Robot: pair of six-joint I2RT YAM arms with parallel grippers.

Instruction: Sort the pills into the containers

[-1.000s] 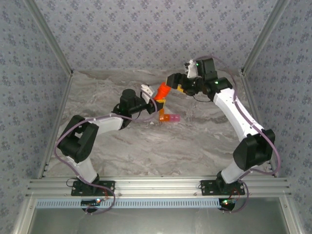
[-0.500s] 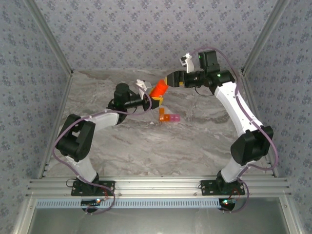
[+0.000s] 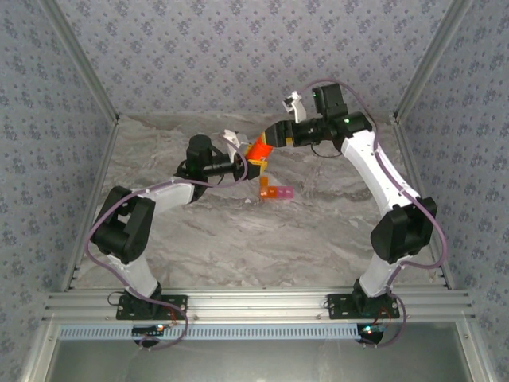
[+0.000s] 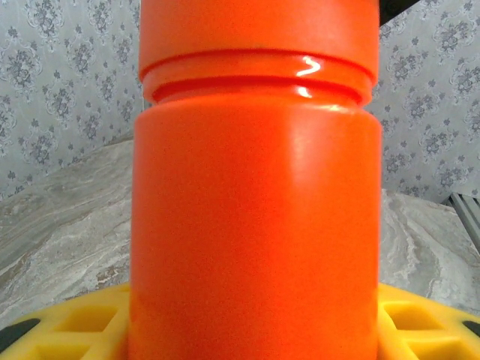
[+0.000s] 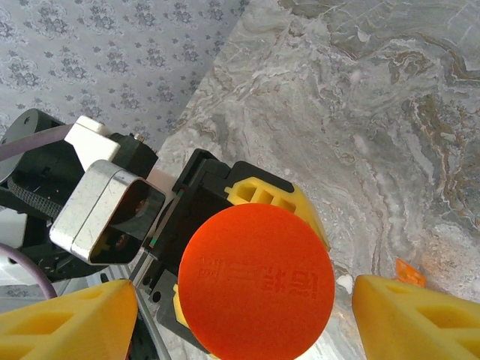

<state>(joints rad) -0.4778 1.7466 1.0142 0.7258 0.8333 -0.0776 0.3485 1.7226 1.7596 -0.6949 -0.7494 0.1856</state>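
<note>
An orange round bottle (image 3: 256, 150) is held tilted above the table, and my left gripper (image 3: 247, 161) is shut on its body. From the left wrist the bottle (image 4: 255, 210) stands close up between the yellow fingers (image 4: 431, 326). My right gripper (image 3: 272, 136) faces the bottle's cap (image 5: 256, 279). It is open, with a yellow finger (image 5: 71, 322) on each side of the cap and a gap on both sides. The pill box (image 3: 275, 192) lies on the table just below the bottle, orange cell on the left and pink cell on the right.
The marble table (image 3: 238, 231) is walled by patterned panels (image 3: 238, 56) at the back and sides. A small orange piece (image 5: 410, 271) and a white speck (image 5: 343, 283) lie on the table under the bottle. The left wrist camera housing (image 5: 112, 214) sits close behind the cap.
My right gripper has swung left and closed in on the bottle's cap. My left arm lifted the bottle a little a second ago and has since held still.
</note>
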